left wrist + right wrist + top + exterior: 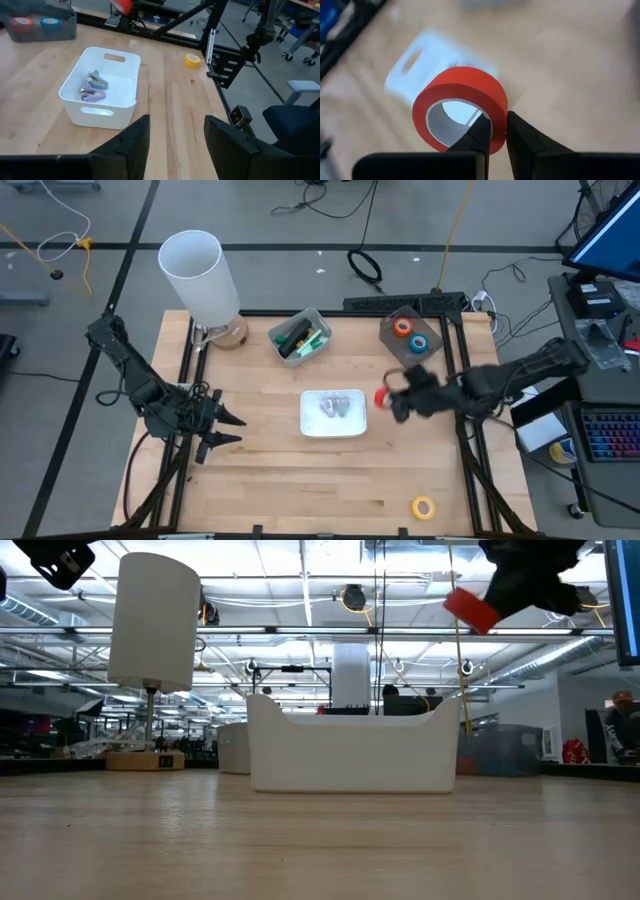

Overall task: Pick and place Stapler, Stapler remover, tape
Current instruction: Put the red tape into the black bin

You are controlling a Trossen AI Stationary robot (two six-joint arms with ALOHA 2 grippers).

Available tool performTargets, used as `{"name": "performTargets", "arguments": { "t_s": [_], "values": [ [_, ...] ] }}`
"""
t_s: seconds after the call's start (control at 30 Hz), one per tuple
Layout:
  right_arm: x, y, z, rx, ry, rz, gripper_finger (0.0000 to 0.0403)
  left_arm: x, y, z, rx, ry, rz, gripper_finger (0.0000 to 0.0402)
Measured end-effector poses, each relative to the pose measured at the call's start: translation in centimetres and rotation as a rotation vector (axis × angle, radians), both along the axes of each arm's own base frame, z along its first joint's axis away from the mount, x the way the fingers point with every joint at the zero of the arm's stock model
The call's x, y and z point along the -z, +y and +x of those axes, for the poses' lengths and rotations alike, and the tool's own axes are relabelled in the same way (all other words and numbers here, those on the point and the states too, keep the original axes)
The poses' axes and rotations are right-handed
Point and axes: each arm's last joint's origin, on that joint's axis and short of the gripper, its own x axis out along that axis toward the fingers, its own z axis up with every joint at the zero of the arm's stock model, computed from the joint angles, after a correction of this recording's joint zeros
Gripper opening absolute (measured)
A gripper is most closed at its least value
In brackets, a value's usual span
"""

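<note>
My right hand [498,131] is clamped on the red tape roll [460,107], fingers pinching its wall, held up off the table [270,480], just right of the white bin [333,413]. My left hand [174,140] hangs half open w/ nothing in it, at table's left edge. Yellow tape roll [424,507] lies near front right corner; orange roll [402,327] and blue roll [419,343] sit in the grey tray [387,340].

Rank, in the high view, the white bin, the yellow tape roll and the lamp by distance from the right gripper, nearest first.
From the right gripper, shut on the red tape roll:
1. White bin, just left of it.
2. Yellow tape roll, near table edge.
3. Lamp, far left corner.
</note>
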Motion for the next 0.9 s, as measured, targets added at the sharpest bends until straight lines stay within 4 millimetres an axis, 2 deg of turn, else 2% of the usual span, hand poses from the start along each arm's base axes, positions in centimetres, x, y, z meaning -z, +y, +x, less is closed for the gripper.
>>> {"name": "performTargets", "arguments": {
  "t_s": [0.13,0.37,0.63,0.9],
  "values": [
    [-1.1,-3.7,-0.7,0.092,0.005,-0.187,0.0030,0.0,0.0,0.0,0.000,0.000,0.000,0.0186],
    [0.1,-10.1,-0.9,0.207,0.277,-0.336,0.0030,0.0,0.0,0.0,-0.011,-0.001,-0.010,0.0186],
    [2.9,-16.1,-1.1,0.232,0.577,-0.287,0.0034,0.0,0.0,0.0,-0.015,0.001,-0.023,0.0186],
    [5.9,-19.9,-1.2,0.208,0.775,-0.216,0.0031,0.0,0.1,0.0,-0.030,0.006,-0.053,0.0186]
  ]
}}
